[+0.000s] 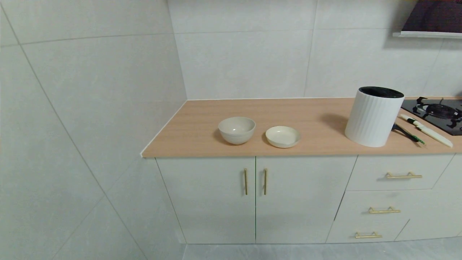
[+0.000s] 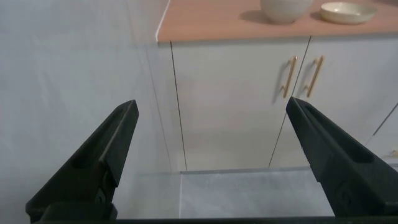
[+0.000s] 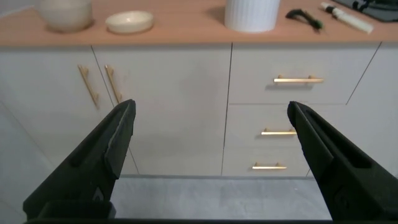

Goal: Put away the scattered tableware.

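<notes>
Closest to me, the left gripper (image 2: 211,102) sits low with its jaws wide apart and nothing between them. It faces the cabinet fronts below and to the left of the white ribbed canister (image 1: 373,116). The right gripper (image 3: 210,104) is just as low, its jaws also spread wide and empty. It faces the cabinets more nearly under the canister.

Past the grippers I see the double cabinet doors (image 1: 216,198), below and left of the canister, with two upright brass handles (image 1: 255,181) side by side at their seam. A stack of three drawers (image 1: 393,187) sits directly under the canister, each with a horizontal brass pull.

On the wooden countertop (image 1: 306,112), the shallow cream dish (image 1: 283,136) lies left of the canister, near the front edge. The deeper beige bowl (image 1: 236,129) stands upright just left of the dish on that same left side, near it but not touching. Both look empty.

Just right of the canister lies a black-handled utensil (image 1: 408,133) with a green tip, its near end tucked close to the canister's base. A pale, long-handled knife-like tool (image 1: 427,131) lies a little farther right, roughly parallel to it.

Behind those, right of the canister, is the black gas hob (image 1: 438,113). The tiled wall (image 1: 245,61) runs behind the canister, and a range hood (image 1: 431,18) hangs above and to its right.
</notes>
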You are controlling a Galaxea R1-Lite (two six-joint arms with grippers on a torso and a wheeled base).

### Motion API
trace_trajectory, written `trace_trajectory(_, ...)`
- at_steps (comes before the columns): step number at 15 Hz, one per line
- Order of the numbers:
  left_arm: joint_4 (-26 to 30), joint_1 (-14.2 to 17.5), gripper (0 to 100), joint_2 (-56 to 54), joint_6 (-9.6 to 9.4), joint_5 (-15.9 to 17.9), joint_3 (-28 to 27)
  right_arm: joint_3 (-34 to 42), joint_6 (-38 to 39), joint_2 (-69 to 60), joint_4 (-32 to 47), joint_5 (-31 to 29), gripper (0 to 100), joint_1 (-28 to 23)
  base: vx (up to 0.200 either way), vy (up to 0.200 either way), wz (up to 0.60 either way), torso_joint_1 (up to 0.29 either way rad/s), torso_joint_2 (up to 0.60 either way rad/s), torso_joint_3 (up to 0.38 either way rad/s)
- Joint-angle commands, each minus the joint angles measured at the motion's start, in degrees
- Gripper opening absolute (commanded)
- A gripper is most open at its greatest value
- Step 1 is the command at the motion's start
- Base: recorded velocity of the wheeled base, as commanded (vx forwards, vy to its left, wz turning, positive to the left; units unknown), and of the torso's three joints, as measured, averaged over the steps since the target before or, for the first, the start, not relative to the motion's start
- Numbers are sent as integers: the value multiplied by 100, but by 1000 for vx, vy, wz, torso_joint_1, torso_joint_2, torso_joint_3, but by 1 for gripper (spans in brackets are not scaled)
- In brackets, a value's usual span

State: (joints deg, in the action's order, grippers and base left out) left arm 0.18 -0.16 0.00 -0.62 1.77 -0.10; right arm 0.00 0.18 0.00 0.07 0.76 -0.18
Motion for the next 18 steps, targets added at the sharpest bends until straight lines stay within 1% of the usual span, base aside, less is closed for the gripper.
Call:
trace_trajectory(1, -1, -2, 100, 0, 1, -1, 1, 0, -1, 0, 1, 4, 100, 1, 0, 0, 0, -237, 540, 295)
trace_trajectory(11, -1, -2, 100, 9, 1, -1, 1, 0, -1, 0, -7, 4, 100, 1, 0, 0, 0, -204, 503, 292)
trace_trajectory(18, -1, -2, 100, 9, 1, -1, 1, 0, -1, 0, 1, 4, 100, 1, 0, 0, 0, -158, 456, 304)
